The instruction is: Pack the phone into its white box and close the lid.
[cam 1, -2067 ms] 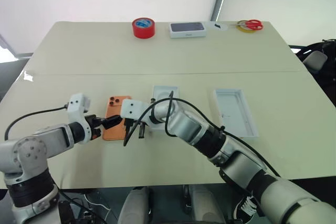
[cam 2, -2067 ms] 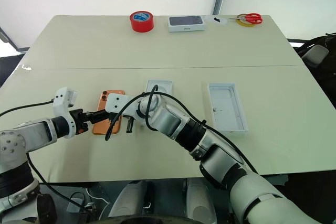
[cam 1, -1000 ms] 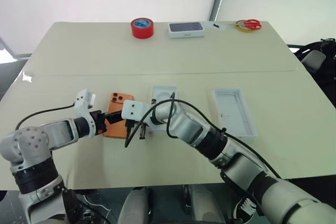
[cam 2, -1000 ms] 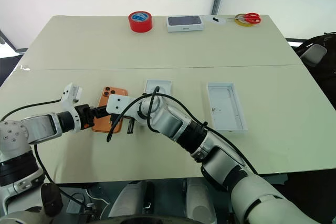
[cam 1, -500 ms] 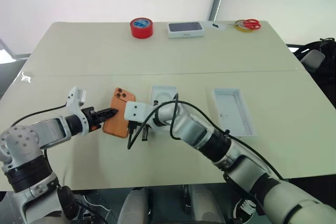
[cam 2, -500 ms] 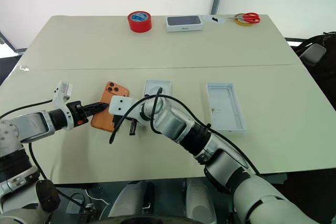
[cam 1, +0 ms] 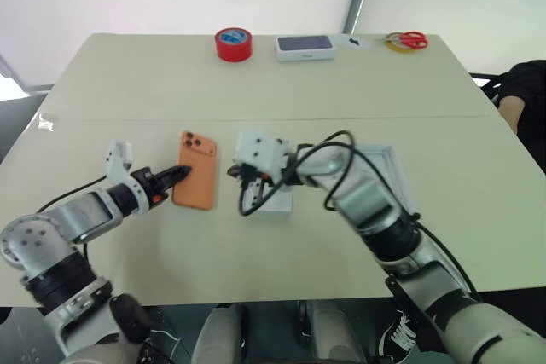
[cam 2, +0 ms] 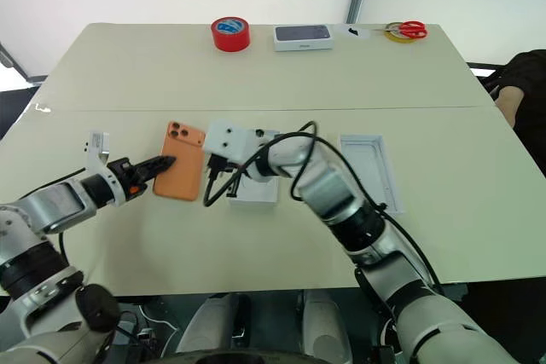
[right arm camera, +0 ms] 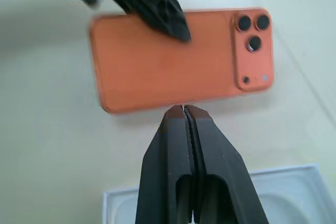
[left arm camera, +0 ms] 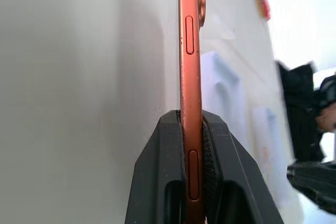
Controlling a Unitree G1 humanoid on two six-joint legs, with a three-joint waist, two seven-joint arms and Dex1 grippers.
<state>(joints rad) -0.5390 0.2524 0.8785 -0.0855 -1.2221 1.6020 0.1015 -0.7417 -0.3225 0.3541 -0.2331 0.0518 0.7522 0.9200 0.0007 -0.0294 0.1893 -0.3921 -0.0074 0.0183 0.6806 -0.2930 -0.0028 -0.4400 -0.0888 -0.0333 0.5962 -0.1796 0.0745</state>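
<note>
We are pinching the phone [cam 1: 194, 170] edgewise in our left gripper [cam 1: 177, 175], lifting it beside the white moulded insert [cam 1: 275, 199]. Our right gripper [right arm camera: 184, 113] is pressed together, empty. Next we are carrying it toward the white box [cam 2: 368, 170].

Phone [cam 1: 195, 170]: flat, orange, back up, camera lenses at far corner; lifted off worktop, pinched at near-left edge by black fingers [left arm camera: 207, 145].
White box [cam 2: 369, 170]: shallow open tray right of phone, flat on worktop, partly behind arm; well apart from phone.
Lid: cannot tell.
</note>
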